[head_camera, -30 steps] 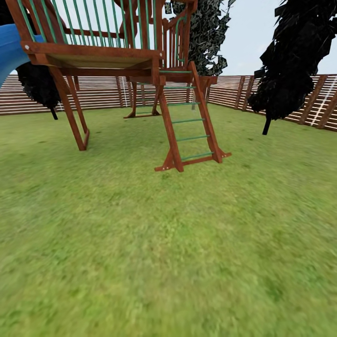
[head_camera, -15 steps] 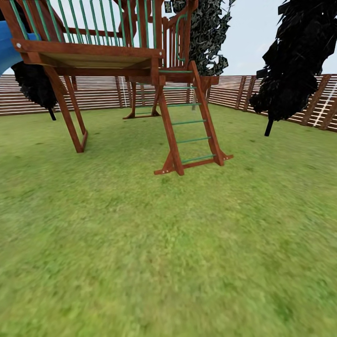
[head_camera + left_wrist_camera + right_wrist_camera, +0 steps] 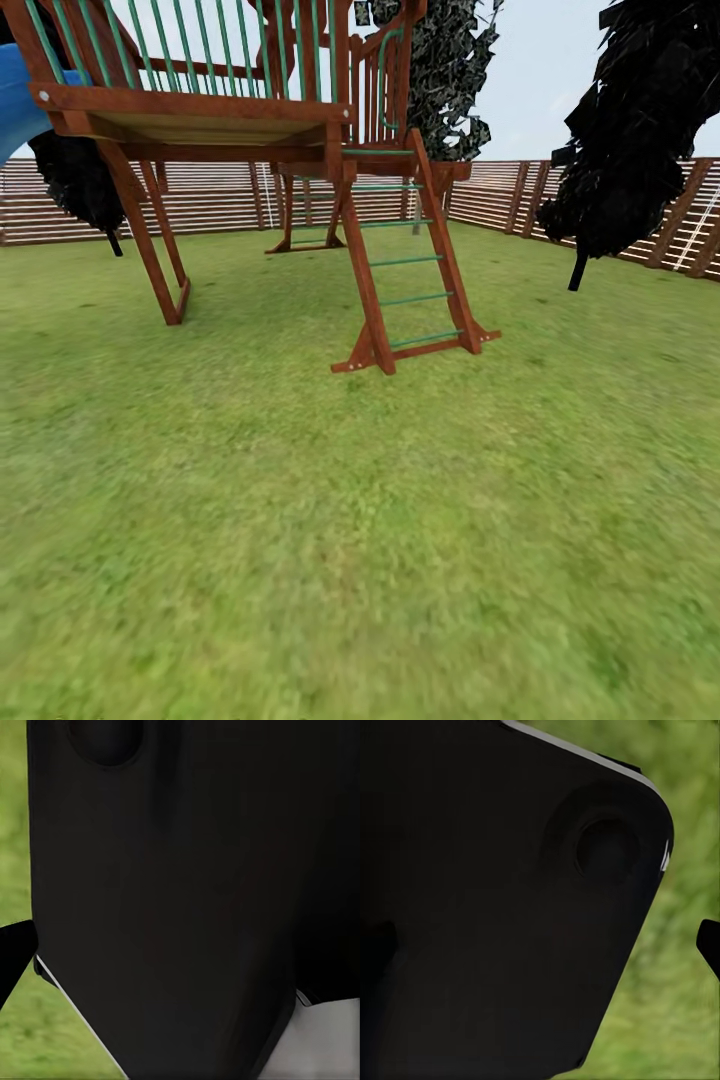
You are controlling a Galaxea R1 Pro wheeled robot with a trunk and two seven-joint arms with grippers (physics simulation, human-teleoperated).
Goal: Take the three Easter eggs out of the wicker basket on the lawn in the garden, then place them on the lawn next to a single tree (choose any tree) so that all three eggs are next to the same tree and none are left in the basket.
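The three Easter eggs and the wicker basket are out of view. The head view looks over the garden's lawn (image 3: pixel 360 540), a wide stretch of green grass. A tree (image 3: pixel 440 70) with dark foliage speckled pale green rises behind the playset, which hides its trunk. In the left wrist view a black panel (image 3: pixel 172 900) of the robot's body stands close in front of the camera, with a dark tip (image 3: pixel 13 956) at the picture's edge. The right wrist view has a similar black panel (image 3: pixel 495 900) and a dark tip (image 3: pixel 709 945) over blurred grass.
A wooden playset (image 3: pixel 200 115) with a green-runged ladder (image 3: pixel 410 270) and a blue slide (image 3: pixel 15 95) stands ahead. Dark thin-trunked trees stand at the right (image 3: pixel 635 140) and the far left (image 3: pixel 75 175). A brown slat fence (image 3: pixel 215 200) closes the yard behind.
The whole head picture has shifted slightly, so the camera has moved a little. Nothing in the garden itself has moved.
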